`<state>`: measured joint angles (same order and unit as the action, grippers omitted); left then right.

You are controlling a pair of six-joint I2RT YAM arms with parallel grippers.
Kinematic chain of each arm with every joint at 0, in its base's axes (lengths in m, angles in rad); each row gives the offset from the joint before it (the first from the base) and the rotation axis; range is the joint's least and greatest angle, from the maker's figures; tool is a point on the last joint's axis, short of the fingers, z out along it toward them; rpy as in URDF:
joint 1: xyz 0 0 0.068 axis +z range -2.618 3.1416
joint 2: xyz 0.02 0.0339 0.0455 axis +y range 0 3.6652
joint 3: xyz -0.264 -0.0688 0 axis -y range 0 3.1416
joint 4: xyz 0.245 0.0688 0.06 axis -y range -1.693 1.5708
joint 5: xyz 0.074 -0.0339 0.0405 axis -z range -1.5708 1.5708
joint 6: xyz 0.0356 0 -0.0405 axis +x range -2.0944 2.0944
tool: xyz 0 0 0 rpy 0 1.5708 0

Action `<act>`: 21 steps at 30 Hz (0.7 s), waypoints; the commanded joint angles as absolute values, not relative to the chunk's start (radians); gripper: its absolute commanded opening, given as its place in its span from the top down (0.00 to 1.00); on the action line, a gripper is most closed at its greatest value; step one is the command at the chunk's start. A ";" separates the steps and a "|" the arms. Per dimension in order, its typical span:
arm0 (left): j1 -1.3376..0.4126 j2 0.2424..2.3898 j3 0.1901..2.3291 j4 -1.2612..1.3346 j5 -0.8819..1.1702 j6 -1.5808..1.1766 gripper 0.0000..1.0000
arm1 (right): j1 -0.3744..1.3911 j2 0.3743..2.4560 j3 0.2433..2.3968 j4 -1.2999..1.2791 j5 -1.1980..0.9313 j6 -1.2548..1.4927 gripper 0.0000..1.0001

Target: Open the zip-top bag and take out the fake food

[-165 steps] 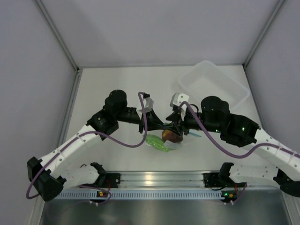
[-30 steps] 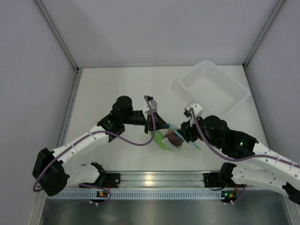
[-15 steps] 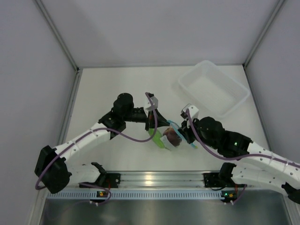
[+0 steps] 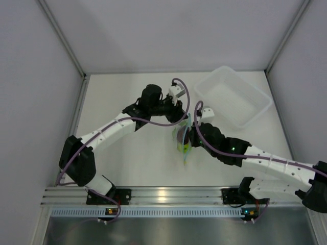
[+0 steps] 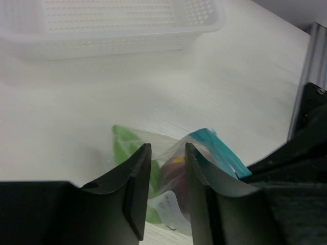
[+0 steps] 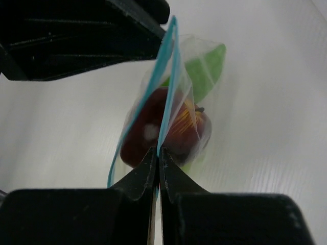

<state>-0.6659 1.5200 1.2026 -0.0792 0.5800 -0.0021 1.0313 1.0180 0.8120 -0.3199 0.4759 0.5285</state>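
Note:
The zip-top bag point(image 4: 182, 141) hangs upright over the table between my two grippers. In the right wrist view the bag point(image 6: 200, 94) holds a dark red-brown fruit point(image 6: 145, 138) with yellow streaks and a green elongated fruit point(image 6: 207, 71). My right gripper point(image 6: 157, 152) is shut on one lip of the teal zipper strip point(image 6: 168, 76); the other lip bows away to the left. My left gripper point(image 5: 166, 150) has its jaws a little apart, with the bag's film point(image 5: 171, 153) seen in the gap. In the top view the left gripper point(image 4: 185, 120) is just behind the right gripper point(image 4: 192, 131).
The white translucent tray point(image 4: 255, 109) stands at the back right; it also shows in the left wrist view point(image 5: 102, 41) beyond the bag. White enclosure walls stand close on the left, the back and the right. The metal rail runs along the near edge.
The left gripper has moved toward the back of the table with the bag. The bag now hangs upright and narrow. The left arm has swung farther back and right.

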 commanded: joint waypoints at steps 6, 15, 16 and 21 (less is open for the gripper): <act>-0.647 1.508 1.220 -0.101 0.253 -0.205 0.41 | 0.928 1.118 0.796 -0.158 0.522 0.718 1.00; -0.755 1.315 1.101 -0.083 0.011 -0.175 0.31 | 0.845 1.135 0.792 -0.104 0.428 0.701 1.00; -0.788 1.319 1.097 -0.084 -0.035 -0.166 0.31 | 0.842 1.135 0.796 -0.107 0.426 0.700 1.00; -0.834 1.377 1.101 -0.097 -0.104 -0.159 0.31 | 0.839 1.127 0.811 -0.129 0.423 0.677 1.00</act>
